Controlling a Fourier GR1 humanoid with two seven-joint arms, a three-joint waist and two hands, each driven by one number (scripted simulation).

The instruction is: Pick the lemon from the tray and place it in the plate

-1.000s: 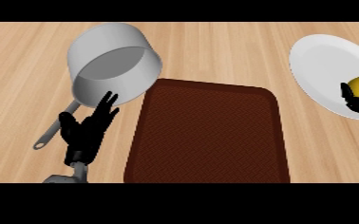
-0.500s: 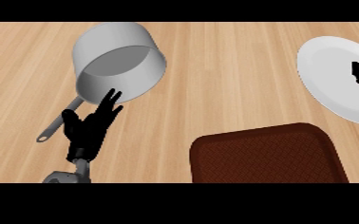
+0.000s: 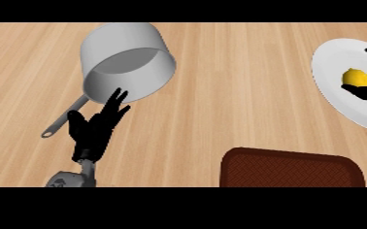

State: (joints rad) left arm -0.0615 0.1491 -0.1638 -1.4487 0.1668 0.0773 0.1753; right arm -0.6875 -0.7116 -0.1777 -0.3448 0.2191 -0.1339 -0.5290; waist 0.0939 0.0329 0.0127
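1. Sitting on the plate (image 3: 331, 77) at its right side: the lemon (image 3: 353, 75), well up and right of the tray (image 3: 290, 167).
2. Partly covering the lemon: the right hand (image 3: 358, 91); fingers impossible to judge, release unconfirmed.
3. Resting left of the tray, below the saucepan (image 3: 125, 63): the left hand (image 3: 93, 128), fingers straight.
4. Showing no readable writing anywhere.

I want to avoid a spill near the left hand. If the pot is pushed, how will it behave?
The pot looks rigid, so it should slide rather than bend. It lies on its side, so a push might roll it. Its long handle, beside the open left hand, could make it swing round.
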